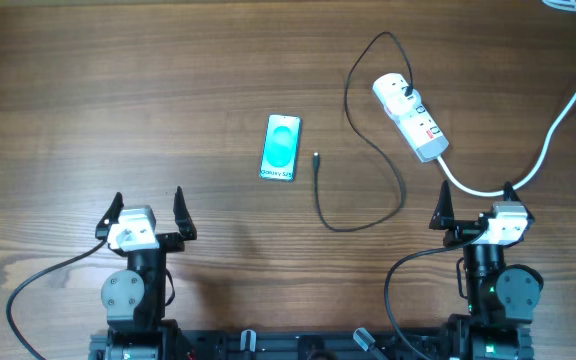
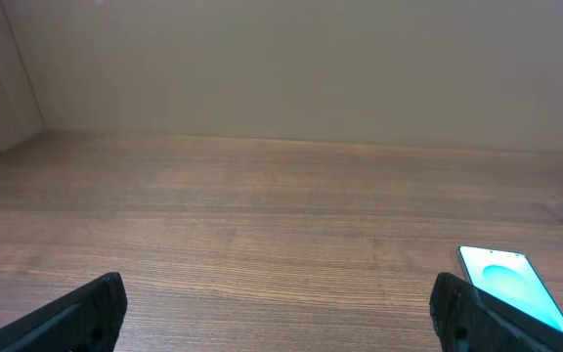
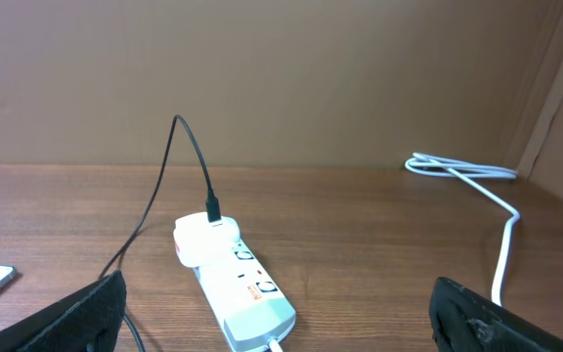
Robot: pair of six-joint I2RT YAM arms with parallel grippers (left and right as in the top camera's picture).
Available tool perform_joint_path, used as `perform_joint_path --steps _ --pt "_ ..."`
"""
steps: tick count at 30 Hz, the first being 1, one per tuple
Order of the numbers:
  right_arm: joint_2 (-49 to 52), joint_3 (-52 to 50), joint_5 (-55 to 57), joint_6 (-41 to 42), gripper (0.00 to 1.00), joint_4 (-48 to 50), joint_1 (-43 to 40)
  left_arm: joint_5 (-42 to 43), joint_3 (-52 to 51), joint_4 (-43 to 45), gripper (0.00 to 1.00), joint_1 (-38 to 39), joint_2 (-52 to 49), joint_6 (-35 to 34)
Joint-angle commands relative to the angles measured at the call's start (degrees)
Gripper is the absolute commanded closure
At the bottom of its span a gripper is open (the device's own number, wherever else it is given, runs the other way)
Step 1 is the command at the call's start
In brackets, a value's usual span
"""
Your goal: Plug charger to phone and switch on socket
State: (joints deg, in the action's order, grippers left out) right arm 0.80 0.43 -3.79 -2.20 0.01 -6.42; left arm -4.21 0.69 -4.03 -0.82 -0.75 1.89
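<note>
Step zero: thin black charger cable (image 1: 317, 190) tip lies unplugged just right of small cyan-screened phone (image 1: 280, 148), halfway between side edges. White rounded power strip (image 1: 411, 117) toward far-right corner. Left gripper (image 1: 148, 203) and right gripper (image 1: 473, 200) gape empty at near edge. Next: pinch tip, align with port.

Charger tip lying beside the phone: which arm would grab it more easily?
Probably the right, narrowly. The charger tip lies right of the phone, and its cable loops toward the open right gripper. The open left gripper sits nearer the phone, free to steady it.
</note>
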Motion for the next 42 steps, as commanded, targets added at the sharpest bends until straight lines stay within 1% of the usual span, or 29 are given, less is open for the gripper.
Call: perform_joint_path --steps 1,2,3,4,5,6,8,11,14,15,16,17,18,20,21,22,24,25,26,27,28,29,31,32,34,35,37,40,42 --pt "0.24 -0.13 0.76 0.81 0.0 0.07 0.2 0.9 -0.37 0.17 0.0 -0.37 0.37 0.74" --pt "0.24 -0.13 0.76 0.81 0.0 0.07 0.2 3.56 -0.37 0.15 0.0 -0.37 0.37 0.04" --pt "0.24 -0.13 0.76 0.81 0.0 0.07 0.2 9.46 -0.37 0.17 0.0 -0.37 0.37 -0.9" --pt "0.24 -0.13 0.76 0.79 0.0 0.07 0.2 17.44 -0.37 1.07 0.0 -0.35 0.37 -3.8" --pt "0.24 -0.13 0.76 0.81 0.0 0.07 0.2 29.18 -0.37 2.43 0.0 -0.35 0.37 -8.85" --pt "0.24 -0.13 0.76 0.81 0.0 0.07 0.2 35.8 -0.37 3.98 0.0 -0.37 0.37 -9.88" --pt "0.24 -0.13 0.76 0.81 0.0 0.07 0.2 36.89 -0.37 4.87 0.0 -0.37 0.37 -9.77" --pt "0.24 -0.13 0.76 0.81 0.0 0.07 0.2 37.4 -0.37 15.61 0.0 -0.31 0.37 -11.52" --pt "0.24 -0.13 0.76 0.83 0.0 0.07 0.2 37.13 -0.35 34.82 0.0 -0.31 0.37 -14.75" --pt "0.24 -0.13 0.76 0.81 0.0 0.07 0.2 35.23 -0.11 42.4 0.0 -0.31 0.37 -18.18" --pt "0.24 -0.13 0.76 0.81 0.0 0.07 0.2 31.45 1.57 46.05 0.0 -0.31 0.37 -22.01" --pt "0.24 -0.13 0.76 0.81 0.0 0.07 0.2 29.83 4.09 45.51 0.0 -0.31 0.33 -23.43" --pt "0.24 -0.13 0.76 0.81 0.0 0.07 0.2 29.9 7.98 43.28 0.0 -0.31 -0.24 -23.41" --pt "0.24 -0.13 0.76 0.81 0.0 0.07 0.2 29.99 18.53 31.91 0.0 -0.33 -3.98 -22.23" --pt "0.24 -0.13 0.76 0.81 0.0 0.07 0.2 29.79 26.51 20.57 0.0 -0.33 -8.37 -18.16" --pt "0.24 -0.13 0.76 0.79 0.0 0.07 0.2 29.38 31.95 12.57 0.0 -0.33 -12.0 -16.26" --pt "0.24 -0.13 0.76 0.81 0.0 0.07 0.2 29.4 49.57 -9.35 0.0 -0.31 -24.24 -15.58" --pt "0.24 -0.13 0.76 0.81 0.0 0.07 0.2 30.93 61.2 -21.62 0.0 -0.31 -33.33 -15.61" --pt "0.24 -0.13 0.76 0.79 0.0 0.09 0.2 32.52 70.25 -30.49 0.0 -0.31 -40.06 -16.17" --pt "0.24 -0.13 0.76 0.81 0.0 0.07 0.2 33.62 76.24 -36.5 0.0 -0.31 -44.15 -17.64" --pt "0.24 -0.13 0.76 0.81 0.0 0.07 0.2 36.76 84.13 -44.63 0.0 -0.22 -50.62 -21.31" --pt "0.24 -0.13 0.76 0.81 0.0 0.07 0.2 40.83 89.37 -50.31 0.0 -0.15 -55.25 -23.56" --pt "0.24 -0.13 0.76 0.81 0.0 0.07 0.2 46.38 92.35 -53.0 0.0 -0.15 -60.22 -25.35" --pt "0.24 -0.13 0.76 0.81 0.0 0.07 0.2 51.54 92.32 -53.75 0.0 -0.15 -62.88 -28.63" --pt "0.24 -0.13 0.76 0.81 0.0 0.07 0.2 54.69 92.32 -53.68 0.0 -0.13 -65.7 -30.47" --pt "0.24 -0.13 0.76 0.83 0.0 0.07 0.2 54.73 92.32 -54.64 0.0 0.04 -67.43 -31.15" --pt "0.24 -0.13 0.76 0.81 0.0 0.07 0.2 51.15 92.32 -58.16 0.01 1.77 -70.34 -31.43" --pt "0.24 -0.13 0.76 0.81 0.0 0.07 0.2 40.44 92.35 -62.66 0.01 6.54 -74.77 -32.41" --pt "0.24 -0.13 0.76 0.81 0.0 0.07 0.2 36.65 92.72 -64.22 0.01 9.33 -78.01 -32.46"
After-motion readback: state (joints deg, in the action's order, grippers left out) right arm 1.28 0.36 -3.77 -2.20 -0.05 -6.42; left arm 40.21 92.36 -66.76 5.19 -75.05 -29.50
